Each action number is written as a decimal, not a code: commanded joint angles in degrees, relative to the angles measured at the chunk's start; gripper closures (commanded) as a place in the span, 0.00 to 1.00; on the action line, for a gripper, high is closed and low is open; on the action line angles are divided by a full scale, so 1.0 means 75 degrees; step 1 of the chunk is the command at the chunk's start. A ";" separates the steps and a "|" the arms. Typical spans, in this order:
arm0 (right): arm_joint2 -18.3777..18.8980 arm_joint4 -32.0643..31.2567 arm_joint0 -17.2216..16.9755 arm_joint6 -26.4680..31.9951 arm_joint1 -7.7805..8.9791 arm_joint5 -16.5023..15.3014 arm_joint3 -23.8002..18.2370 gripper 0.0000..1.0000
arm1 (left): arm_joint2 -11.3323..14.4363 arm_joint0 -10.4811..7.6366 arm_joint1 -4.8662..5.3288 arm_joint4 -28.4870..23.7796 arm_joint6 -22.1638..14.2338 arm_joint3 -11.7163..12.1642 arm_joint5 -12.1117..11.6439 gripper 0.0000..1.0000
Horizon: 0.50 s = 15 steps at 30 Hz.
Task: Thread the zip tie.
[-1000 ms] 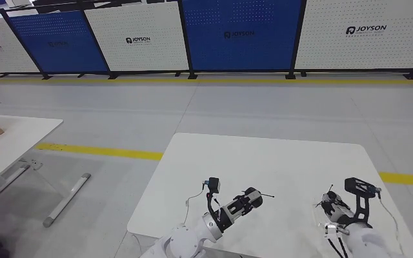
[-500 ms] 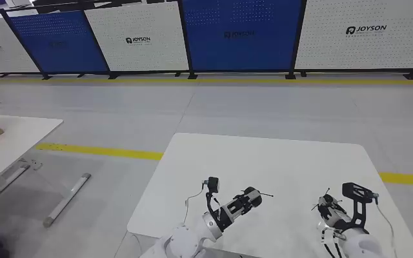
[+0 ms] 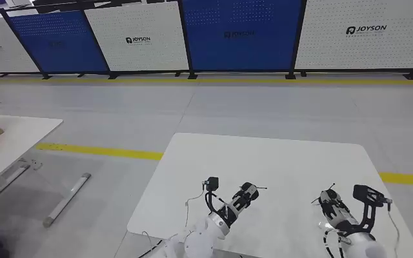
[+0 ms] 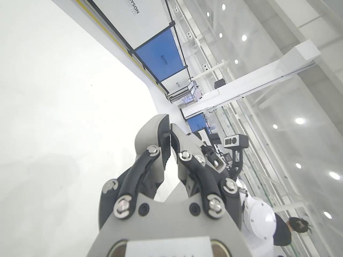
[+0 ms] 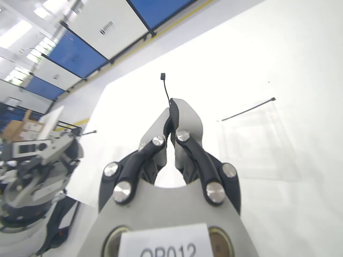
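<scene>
A thin black zip tie (image 5: 165, 88) sticks out past the tips of my right gripper (image 5: 170, 102), which is shut on it, with the square head at the free end. In the top view that right gripper (image 3: 328, 197) sits at the table's near right. My left gripper (image 3: 250, 189) is at the near middle, shut on another black zip tie (image 3: 259, 188) whose head end points toward the right arm. The left gripper (image 4: 170, 128) has its pads pressed together well above the table. The two grippers stand well apart. A third zip tie (image 5: 248, 109) lies loose on the table.
The white table (image 3: 271, 161) is bare across its far half. A clear plastic sheet (image 5: 257, 145) lies flat under the loose zip tie near the right gripper. Blue and white partition panels (image 3: 242, 35) stand across the floor beyond the table.
The left gripper has moved a little toward the far left, its zip tie with it. The right arm's wrist has shifted slightly to the right; both grippers stay shut.
</scene>
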 commanded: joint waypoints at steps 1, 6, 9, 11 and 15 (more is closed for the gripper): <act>0.0090 0.0331 -0.0168 -0.0227 -0.0002 -0.0356 -0.0018 1.00 | 0.0000 0.0000 0.0000 0.0000 0.0001 0.0000 0.0000 1.00; 0.0090 0.0348 -0.0180 -0.0198 0.0000 -0.0389 -0.0020 1.00 | 0.0000 0.0000 0.0000 0.0000 0.0001 0.0000 0.0000 1.00; 0.0090 0.0348 -0.0180 -0.0198 0.0000 -0.0389 -0.0020 1.00 | 0.0000 0.0000 0.0000 0.0000 0.0001 0.0000 0.0000 1.00; 0.0090 0.0348 -0.0180 -0.0198 0.0000 -0.0389 -0.0020 1.00 | 0.0000 0.0000 0.0000 0.0000 0.0001 0.0000 0.0000 1.00; -0.0009 0.0965 -0.0209 -0.0506 -0.0039 -0.0665 0.0122 1.00 | 0.0000 0.0000 0.0000 0.0000 0.0001 0.0000 0.0000 1.00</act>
